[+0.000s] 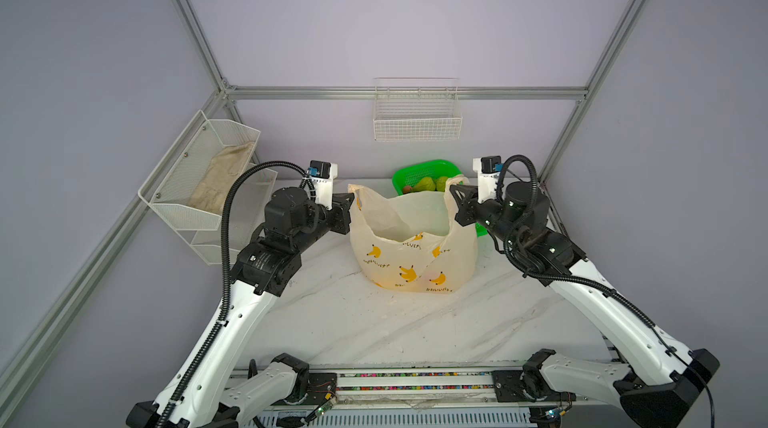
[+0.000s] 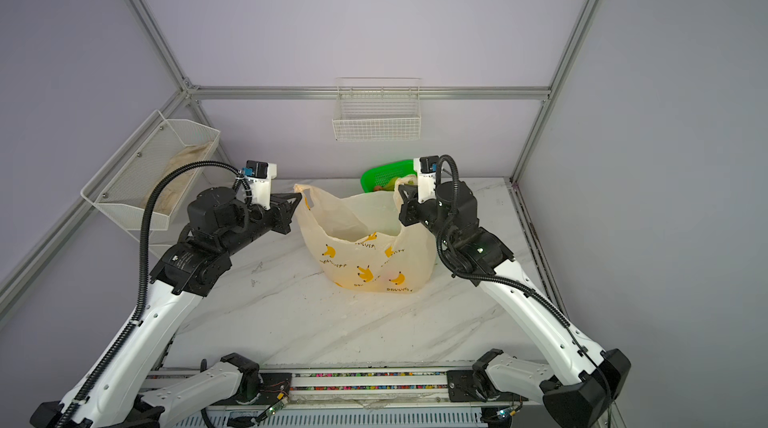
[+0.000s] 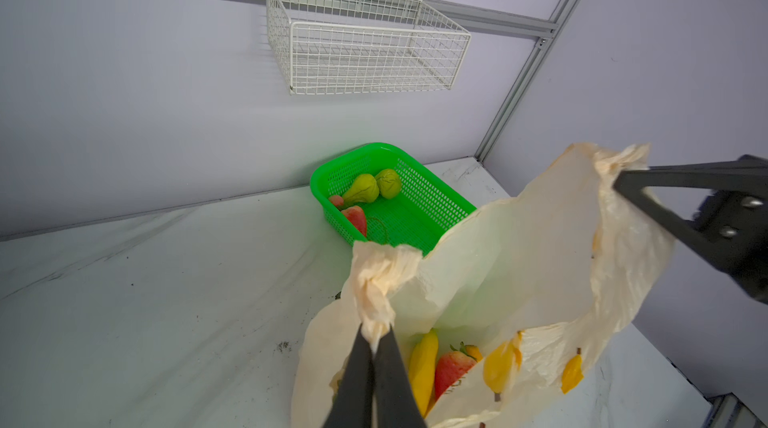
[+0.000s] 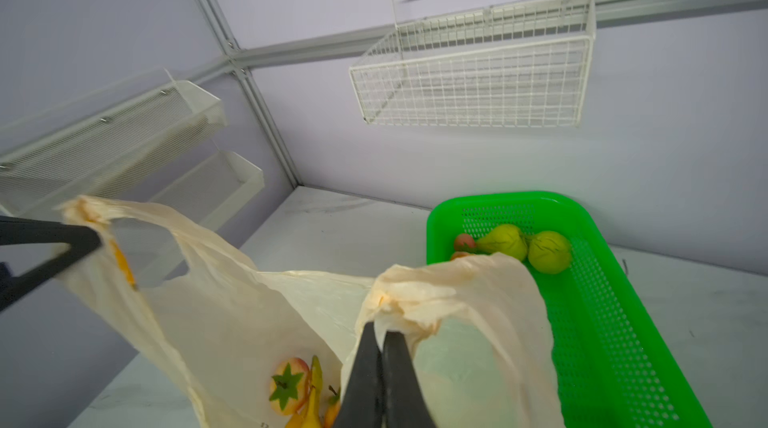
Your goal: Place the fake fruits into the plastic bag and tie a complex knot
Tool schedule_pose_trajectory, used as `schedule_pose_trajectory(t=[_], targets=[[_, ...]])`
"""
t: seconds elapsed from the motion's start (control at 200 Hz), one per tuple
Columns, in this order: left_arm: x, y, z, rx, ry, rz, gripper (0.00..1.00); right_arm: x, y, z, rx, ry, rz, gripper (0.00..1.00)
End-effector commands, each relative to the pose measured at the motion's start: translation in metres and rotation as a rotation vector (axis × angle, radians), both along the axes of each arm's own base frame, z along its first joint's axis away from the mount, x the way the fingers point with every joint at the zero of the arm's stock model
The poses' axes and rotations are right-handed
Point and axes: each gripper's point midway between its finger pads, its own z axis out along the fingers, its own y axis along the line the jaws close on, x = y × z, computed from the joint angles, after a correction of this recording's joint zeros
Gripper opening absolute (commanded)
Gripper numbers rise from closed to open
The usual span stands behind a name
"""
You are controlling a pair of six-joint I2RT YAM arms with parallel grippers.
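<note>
Quick headcount. There's one thin cream-peach plastic bag [image 1: 411, 255] with yellow banana prints, standing dead centre in both top views on the white marble counter [image 1: 353, 322], mouth wide open. It has two loop handles and there are two arms, so one each. The left gripper [image 1: 352, 197] has its jaws clamped on the bunched handle at the bag's left edge. The right gripper [image 1: 451, 191] has its jaws pinched on the handle at the right edge. Both wrist views show film squeezed between closed black jaws. The two handles are held well apart, not tied.

Inside the bag, the left wrist view gives me one yellow plastic banana [image 3: 424, 363], one red strawberry with a green cap [image 3: 451, 368] and one small orange-yellow piece [image 3: 473, 351] just behind it. That's three I can count; the film hides the rest.

One bright green mesh plastic basket [image 1: 424, 168] sits right behind the bag, a bit right of centre. It holds four: two green pears [image 3: 362, 190] touching each other and two reddish strawberries [image 3: 355, 218] beside them, one partly hidden.

Background: one white wire basket [image 1: 417, 123] on the back wall, upper centre. At middle left there's one white two-tier mesh rack [image 1: 178, 201] with one beige cloth [image 1: 224, 177] in its upper tier.
</note>
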Motion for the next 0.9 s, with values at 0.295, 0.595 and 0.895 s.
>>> schedule_pose_trajectory(t=[0.295,0.595,0.895], targets=[[-0.023,-0.008,0.02,-0.092,0.008,-0.081,0.0,0.001,-0.02,0.028,-0.15,-0.08,-0.068,0.0],[-0.028,-0.001,0.021,-0.088,0.005,-0.055,0.0,-0.002,-0.036,0.048,-0.169,-0.131,-0.106,0.0],[-0.033,-0.017,0.013,-0.129,0.045,-0.143,0.0,0.038,-0.053,0.006,-0.36,0.017,-0.269,0.54]])
